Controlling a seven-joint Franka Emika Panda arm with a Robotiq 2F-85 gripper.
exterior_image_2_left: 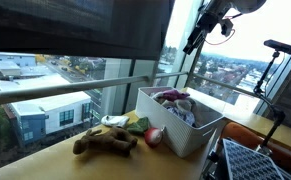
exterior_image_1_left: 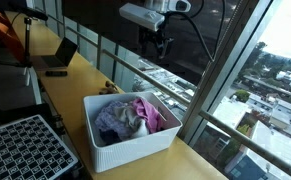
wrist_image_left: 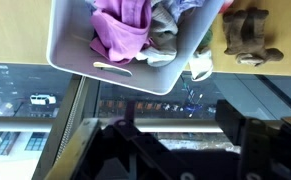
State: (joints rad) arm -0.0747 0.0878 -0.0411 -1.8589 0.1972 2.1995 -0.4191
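The white bin [exterior_image_1_left: 135, 142] sits on the wooden counter [exterior_image_1_left: 83, 78], against the window rail [exterior_image_1_left: 177, 84], with a pink cloth [exterior_image_1_left: 150, 112] and a grey cloth [exterior_image_1_left: 113, 120] heaped inside. In the wrist view the same bin [wrist_image_left: 69, 50] fills the top of the picture, the pink cloth [wrist_image_left: 120, 30] beside the grey cloth [wrist_image_left: 170, 25].

My gripper [exterior_image_1_left: 162, 45] hangs well above the bin, over its window side; both exterior views show it [exterior_image_2_left: 192, 42] high and apart from everything.

From here I judge the main risk to be that rail and the glass behind the bin. I am close to them, so a descent that drifts away from the bin could strike the rail. The heap lies below the bin's rim, but a careless brush could drag cloth over the wall. The brown plush toy [exterior_image_2_left: 105, 142] lies on the counter just beside the bin and could be knocked along it.

In the wrist view my gripper [wrist_image_left: 180, 142] shows its fingers [wrist_image_left: 115, 150] spread wide, with only the window rail and the street visible between them. It holds nothing and touches nothing.
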